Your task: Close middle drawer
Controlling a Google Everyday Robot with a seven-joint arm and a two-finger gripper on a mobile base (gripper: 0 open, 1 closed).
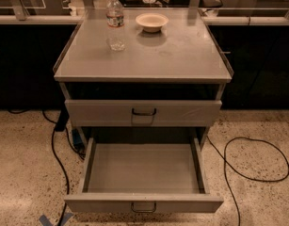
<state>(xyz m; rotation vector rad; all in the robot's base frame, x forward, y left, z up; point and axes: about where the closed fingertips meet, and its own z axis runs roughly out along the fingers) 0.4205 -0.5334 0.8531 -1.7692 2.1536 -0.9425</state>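
Standing pulled open, middle drawer (144, 173), jaws out of view

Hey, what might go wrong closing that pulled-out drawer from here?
The gripper is not in view, so its line to the handle of the middle drawer, low at the picture's bottom edge, cannot be checked. The drawer is wide and pulled far out; an off-centre push may skew and jam it. A hard shove might jolt the cabinet and topple the upright water bottle on top.
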